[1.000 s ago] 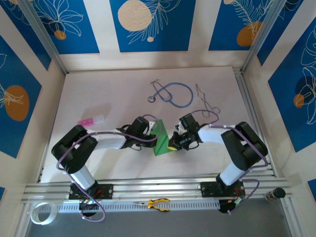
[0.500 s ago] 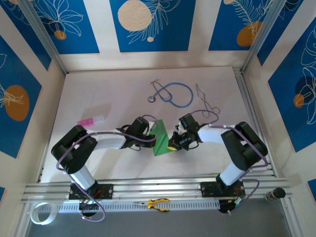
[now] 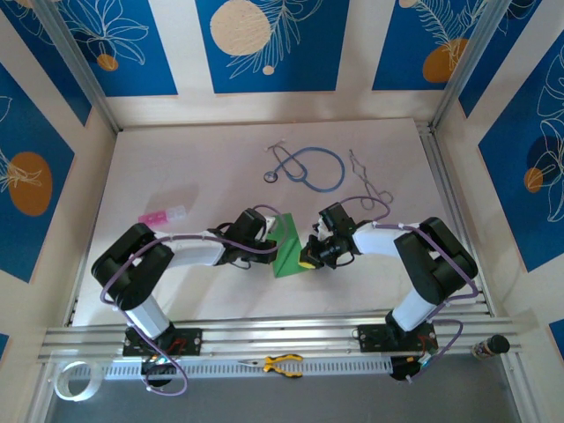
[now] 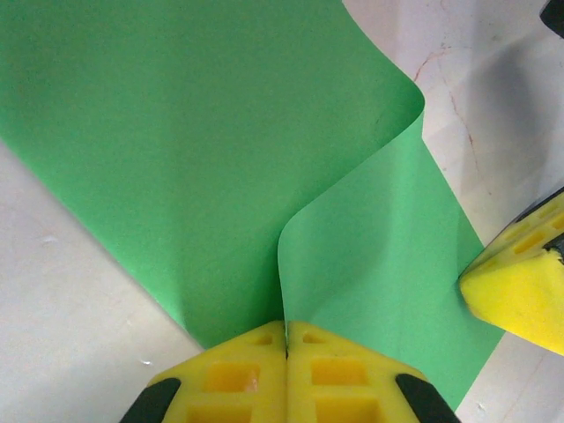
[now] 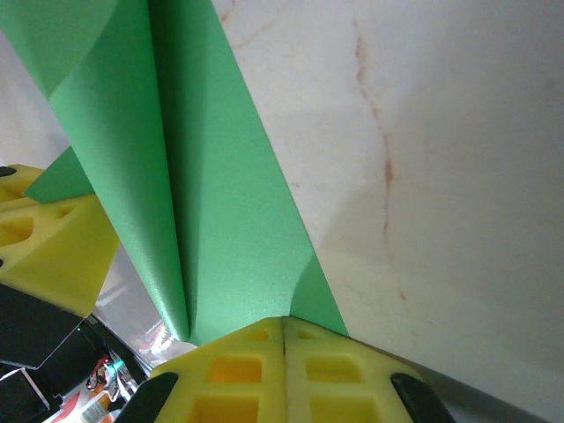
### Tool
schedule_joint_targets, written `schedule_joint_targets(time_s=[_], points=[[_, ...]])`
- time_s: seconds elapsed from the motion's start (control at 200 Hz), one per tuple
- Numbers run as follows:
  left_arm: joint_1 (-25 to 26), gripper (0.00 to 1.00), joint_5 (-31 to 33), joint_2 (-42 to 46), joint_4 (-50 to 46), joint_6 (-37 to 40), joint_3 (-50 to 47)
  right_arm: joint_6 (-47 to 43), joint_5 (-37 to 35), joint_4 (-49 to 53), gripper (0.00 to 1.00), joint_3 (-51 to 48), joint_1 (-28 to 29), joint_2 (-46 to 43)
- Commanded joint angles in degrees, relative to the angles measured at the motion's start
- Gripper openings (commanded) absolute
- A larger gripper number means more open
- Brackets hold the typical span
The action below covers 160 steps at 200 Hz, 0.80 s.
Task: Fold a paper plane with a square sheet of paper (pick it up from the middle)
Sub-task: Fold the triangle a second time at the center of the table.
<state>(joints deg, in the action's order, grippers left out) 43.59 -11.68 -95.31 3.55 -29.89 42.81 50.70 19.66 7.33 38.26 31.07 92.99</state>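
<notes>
Two arms bend low over the table (image 3: pixel 176 159). Each runs up from its base at the near edge, folds at the elbow and sends its forearm inward, so the wrists face each other across the middle of the near half.

Between them lies the green sheet of paper (image 3: pixel 289 254), partly folded. From above it reads as a wedge. Its long axis runs roughly near to far, with the narrower end toward the far side and the broader end toward the arm bases.

The left gripper (image 3: pixel 274 241) meets the sheet from the left and the right gripper (image 3: pixel 307 256) meets it from the right.

In the left wrist view, the left gripper (image 4: pixel 286 330) has its yellow pads pressed flat together. The green sheet of paper (image 4: pixel 203 132) is pinched in the seam, and one flap curls up and over from that grip. A yellow finger of the right gripper (image 4: pixel 520 282) touches the sheet's right edge.

In the right wrist view, the right gripper (image 5: pixel 282 326) is likewise closed tight. The green sheet of paper (image 5: pixel 220 220) lies flat at the tips of its pads, with the raised fold to their left. The other arm's yellow finger (image 5: pixel 44 242) sits just behind the sheet.
</notes>
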Motion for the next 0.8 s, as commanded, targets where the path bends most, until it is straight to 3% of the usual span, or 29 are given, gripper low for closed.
schedule_joint_targets(time_s=[0.0, 0.795], points=[[-0.67, 0.00, 0.85, 1.00, -1.16, 0.99, 1.14, 0.63, -2.08, 4.82, 0.05, -0.39, 0.66, 2.45], [-0.64, 0.00, 2.29, 2.33, -0.57, -0.07, 0.00, 0.70, -1.97, 4.91, 0.05, -0.43, 0.75, 2.88]])
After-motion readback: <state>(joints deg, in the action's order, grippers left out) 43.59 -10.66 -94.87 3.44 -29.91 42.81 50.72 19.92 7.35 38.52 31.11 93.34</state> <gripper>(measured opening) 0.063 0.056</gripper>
